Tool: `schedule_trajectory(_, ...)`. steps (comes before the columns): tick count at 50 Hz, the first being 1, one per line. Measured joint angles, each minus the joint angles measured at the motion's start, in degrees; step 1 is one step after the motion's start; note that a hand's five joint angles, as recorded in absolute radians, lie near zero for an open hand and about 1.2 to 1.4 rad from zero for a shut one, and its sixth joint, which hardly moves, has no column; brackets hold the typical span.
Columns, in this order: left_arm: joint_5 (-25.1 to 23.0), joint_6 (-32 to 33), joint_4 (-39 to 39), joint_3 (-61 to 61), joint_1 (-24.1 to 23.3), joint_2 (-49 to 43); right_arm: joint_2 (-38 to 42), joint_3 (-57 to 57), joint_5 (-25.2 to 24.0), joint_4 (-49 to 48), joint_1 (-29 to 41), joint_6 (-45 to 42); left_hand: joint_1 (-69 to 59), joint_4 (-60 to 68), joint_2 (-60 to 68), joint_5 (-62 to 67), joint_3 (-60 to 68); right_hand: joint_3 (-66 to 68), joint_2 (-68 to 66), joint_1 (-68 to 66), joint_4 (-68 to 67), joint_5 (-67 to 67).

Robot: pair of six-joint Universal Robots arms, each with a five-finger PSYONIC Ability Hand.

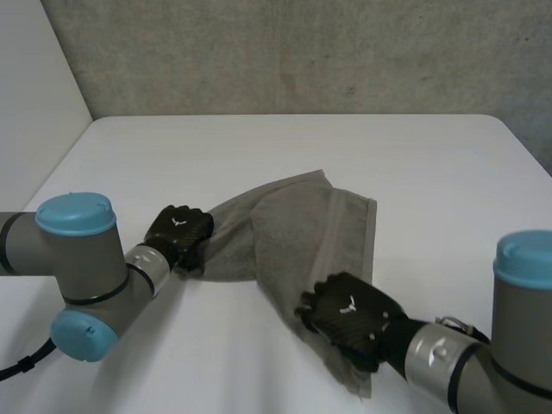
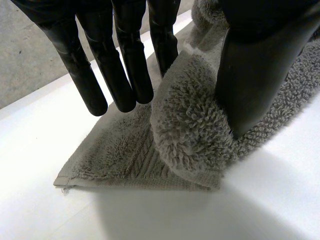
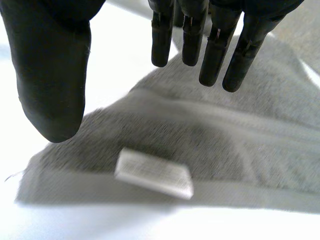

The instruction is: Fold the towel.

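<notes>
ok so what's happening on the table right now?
Two robot arms are working a grey towel on the white table; it lies bunched, not yet neatly folded. The left hand is at the towel's left end, a raised fold pinched between thumb and fingers. The right hand is over the near corner with the white label, its fingers straight, gripping nothing.

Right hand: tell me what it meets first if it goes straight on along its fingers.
Most likely the towel: the right hand has straight fingers pointing at its grey pile, near the white label, with nothing between. The gap is hard to judge.
</notes>
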State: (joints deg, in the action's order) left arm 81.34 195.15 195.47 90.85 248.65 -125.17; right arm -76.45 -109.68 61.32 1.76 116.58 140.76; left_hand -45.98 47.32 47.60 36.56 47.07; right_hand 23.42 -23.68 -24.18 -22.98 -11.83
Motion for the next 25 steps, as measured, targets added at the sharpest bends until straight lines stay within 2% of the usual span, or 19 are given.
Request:
schedule_trajectory(6, -0.03, -0.05, 0.0, -0.02, -0.19, 0.02, -0.56, -6.69, -0.68, -4.0, -2.54, -3.99, 0.0, 0.0, 0.0, 0.0, 0.0, 0.16, -0.14, -0.08, -0.32, -1.46)
schedule_trajectory(15, -0.04, -0.12, 0.0, 0.05, -0.23, 0.02, -0.32, -9.64, -0.85, -9.38, -3.3, -5.24, -0.25, 0.11, 0.02, 0.23, 0.05, 4.92, -4.48, -4.24, -5.45, -6.98)
schedule_trajectory(25, -0.05, -0.13, 0.0, 0.2, -0.35, 0.02, 0.55, -10.23, -0.86, -12.59, -2.92, -4.86, -0.25, 0.2, 0.02, 0.26, 0.05, 17.04, -16.85, -16.56, -17.5, -18.58)
